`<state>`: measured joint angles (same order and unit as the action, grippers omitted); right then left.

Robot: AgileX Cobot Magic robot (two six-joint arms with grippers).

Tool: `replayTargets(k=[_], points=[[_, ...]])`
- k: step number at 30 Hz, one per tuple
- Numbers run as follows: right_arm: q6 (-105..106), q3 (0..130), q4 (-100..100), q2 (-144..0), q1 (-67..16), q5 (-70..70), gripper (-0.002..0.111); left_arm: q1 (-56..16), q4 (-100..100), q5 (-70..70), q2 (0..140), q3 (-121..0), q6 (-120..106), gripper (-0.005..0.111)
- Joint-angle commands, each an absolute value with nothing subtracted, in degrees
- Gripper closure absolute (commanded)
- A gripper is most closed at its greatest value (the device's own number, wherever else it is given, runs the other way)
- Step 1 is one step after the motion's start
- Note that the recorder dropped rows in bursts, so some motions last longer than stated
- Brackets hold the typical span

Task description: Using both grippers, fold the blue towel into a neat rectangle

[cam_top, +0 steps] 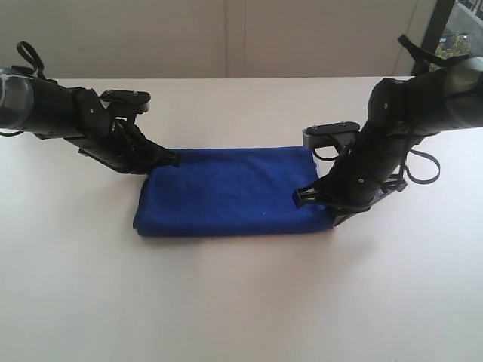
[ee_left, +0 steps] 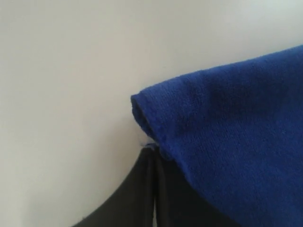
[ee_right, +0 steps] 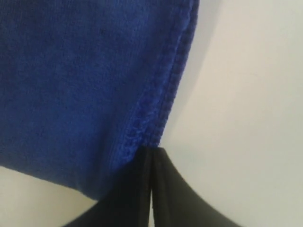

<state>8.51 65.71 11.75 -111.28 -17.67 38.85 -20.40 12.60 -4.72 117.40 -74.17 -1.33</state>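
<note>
The blue towel [cam_top: 234, 192] lies folded into a thick rectangle in the middle of the white table [cam_top: 226, 302]. My left gripper [cam_top: 173, 158] reaches down to the towel's far left corner. In the left wrist view the left gripper [ee_left: 154, 149] has its jaws pressed together, pinching the corner of the towel [ee_left: 236, 123], with a speck of blue at the tips. My right gripper [cam_top: 300, 197] sits low at the towel's near right end. Close up, the right gripper [ee_right: 151, 150] is shut on the stitched hem of the towel [ee_right: 71, 85].
Bare white tabletop surrounds the towel on all sides. A pale wall [cam_top: 226, 38] runs along the back of the table, and a dark frame [cam_top: 438, 30] stands at the far right corner.
</note>
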Motion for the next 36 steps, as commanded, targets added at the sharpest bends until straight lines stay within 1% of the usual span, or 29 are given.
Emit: replayTargets(k=[1, 7, 13, 19, 23, 29, 36], points=[[9.39, 66.15, 12.1, -111.37, -17.58, 38.67, 0.108, -20.68, 13.46, -6.68, 117.65, -75.76, -1.55, 0.107], [5.8, 66.15, 8.49, -111.37, -17.58, 35.4, 0.108, -20.27, 11.02, -12.77, 117.65, -75.96, -1.55, 0.107], [-0.34, 66.15, 3.75, -110.8, -16.05, 34.04, 0.108, -15.21, 11.02, -21.26, 115.52, -75.96, -1.55, 0.107], [-0.43, 66.15, 4.92, -105.18, -14.88, 33.65, 0.108, -11.43, 11.02, -29.34, 110.43, -75.96, -1.44, 0.107], [-0.43, 64.36, 5.95, -99.86, -14.76, 33.62, 0.108, -11.04, 11.44, -33.49, 106.08, -75.16, -0.87, 0.107], [0.0, 58.54, 8.04, -92.58, -14.76, 33.73, 0.108, -11.04, 11.54, -34.23, 96.05, -67.57, 2.79, 0.107], [0.0, 49.97, 8.32, -80.81, -14.76, 31.7, 0.108, -11.04, 11.84, -32.74, 80.82, -54.61, 2.79, 0.107]])
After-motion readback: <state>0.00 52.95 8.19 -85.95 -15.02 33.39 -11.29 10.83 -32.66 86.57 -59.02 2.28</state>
